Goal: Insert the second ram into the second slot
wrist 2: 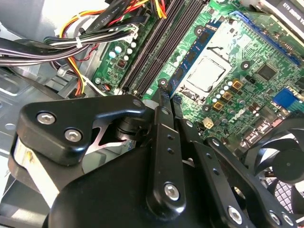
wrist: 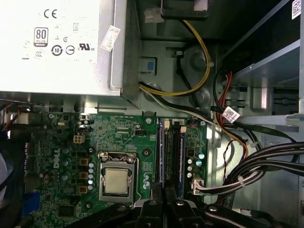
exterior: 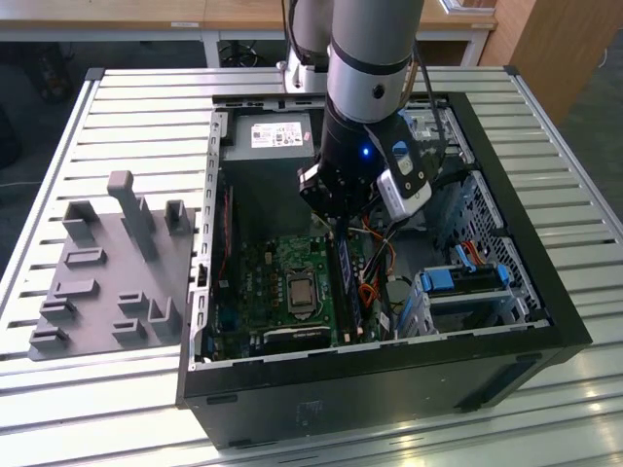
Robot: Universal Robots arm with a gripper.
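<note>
Over on the exterior view's left, a grey moulded tray [exterior: 107, 277] rests on the slatted bench [exterior: 127, 107]; rightward, inside the open black computer case [exterior: 370, 389], the gripper [exterior: 336, 226] pinches the long blue ram stick [wrist: 161, 147] in its motherboard slot [wrist: 161, 123]. Seating step, I'd say: needs straight, even pressure.

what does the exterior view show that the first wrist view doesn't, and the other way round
The exterior view adds the grey moulded fixture tray on the slatted metal table, the black computer case's outer wall and the blue plastic drive-bay latches. The first wrist view adds the looping yellow cables. Both share the grey metal power supply, the square silver processor and the black gripper by the black memory slots.
</note>
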